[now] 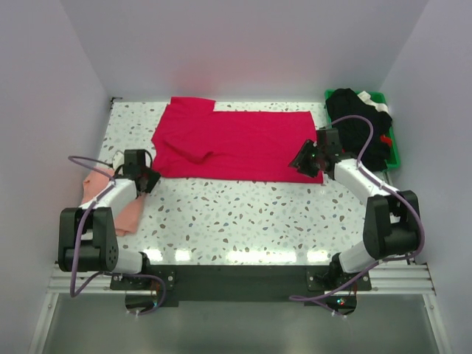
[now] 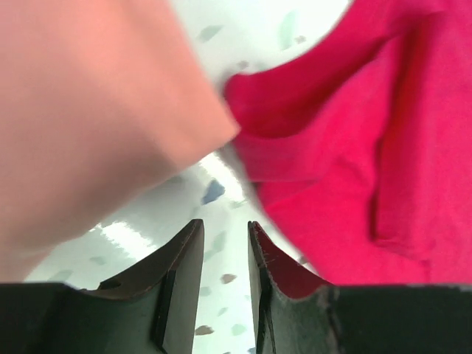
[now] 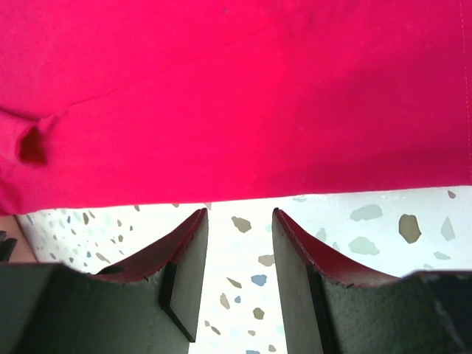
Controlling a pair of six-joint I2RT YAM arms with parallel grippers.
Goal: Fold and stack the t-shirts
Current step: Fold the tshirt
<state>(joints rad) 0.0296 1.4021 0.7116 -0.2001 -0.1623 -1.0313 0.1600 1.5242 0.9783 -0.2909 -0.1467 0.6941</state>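
**Two empty claws wait at the near corners of the red shirt**

Top view: the red shirt lies spread across the far half of the table, with its left sleeve folded inward. The pink shirt is bunched at the left edge, partly hidden by your left arm. Your left claw sits just beside the red shirt's near left corner. Your right claw sits at the near right corner, close to the green bin. If the two corners are taken unevenly, the fold will likely skew.

Left wrist view: the left claw stands a little apart and holds nothing, with bare table showing between the jaws. The pink shirt lies close by, so a careless pinch could catch it along with the red shirt.

Right wrist view: the right claw stands apart and empty, just short of the red shirt's hem. Closing here would probably pinch only air.
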